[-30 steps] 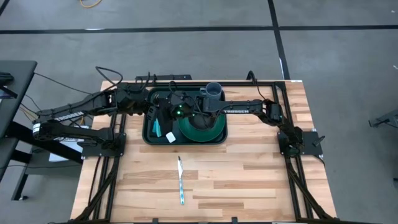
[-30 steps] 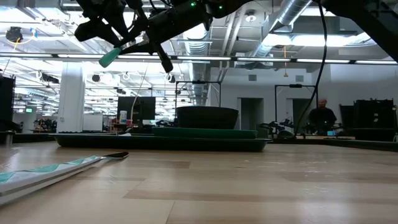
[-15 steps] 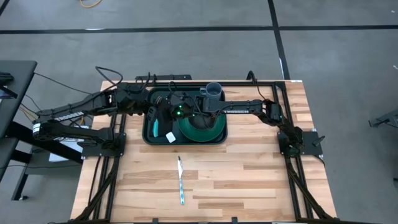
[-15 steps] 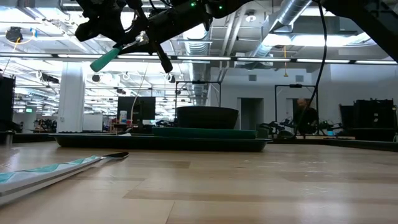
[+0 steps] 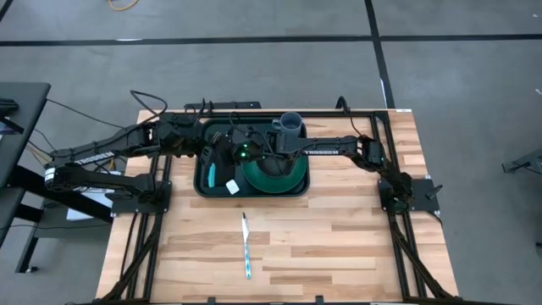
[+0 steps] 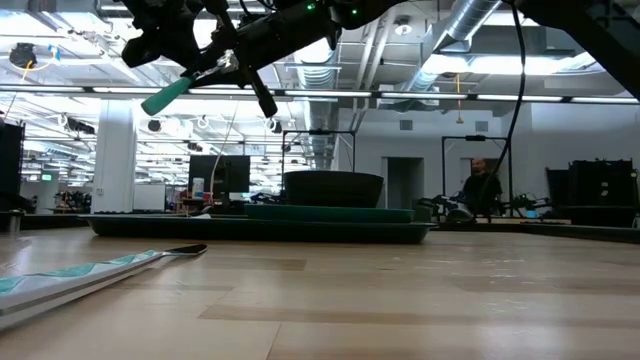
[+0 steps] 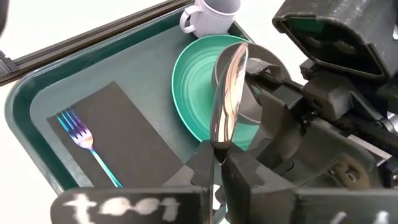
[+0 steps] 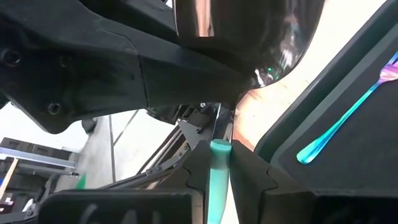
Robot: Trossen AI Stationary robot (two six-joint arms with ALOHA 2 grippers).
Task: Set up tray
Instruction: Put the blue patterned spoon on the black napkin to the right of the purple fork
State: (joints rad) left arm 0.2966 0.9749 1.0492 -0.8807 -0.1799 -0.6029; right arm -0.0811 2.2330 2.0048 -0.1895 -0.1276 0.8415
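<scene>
- Since a second ago the teal handle (image 6: 165,94) of the spoon (image 7: 228,93) has dipped a little lower and swung outward from the grippers. The person (image 6: 480,186) in the room behind has walked to the left. The grippers themselves have barely shifted.
- Below both grippers lies the tray (image 5: 201,185), at the far middle of the table.
- Under the left gripper (image 7: 217,163), on the tray floor, is a dark napkin (image 7: 134,140) with a fork (image 7: 84,138) lying on it.
- Ahead of the left gripper sit the green plate (image 7: 189,93) and, beyond it, a pale mug (image 7: 212,9).
- The right arm's body crowds in just beside the spoon and hides part of the plate.
- Well apart from the grippers, on the bare wood nearer the table's front, lies another long utensil (image 5: 246,246).
- The left gripper is clamped on the spoon's stem, with the shiny bowl pointing forward, clear of the tray.
- The right gripper (image 8: 219,158) has the teal handle between its fingers, apparently pinched tight, though the close view makes that hard to confirm.
</scene>
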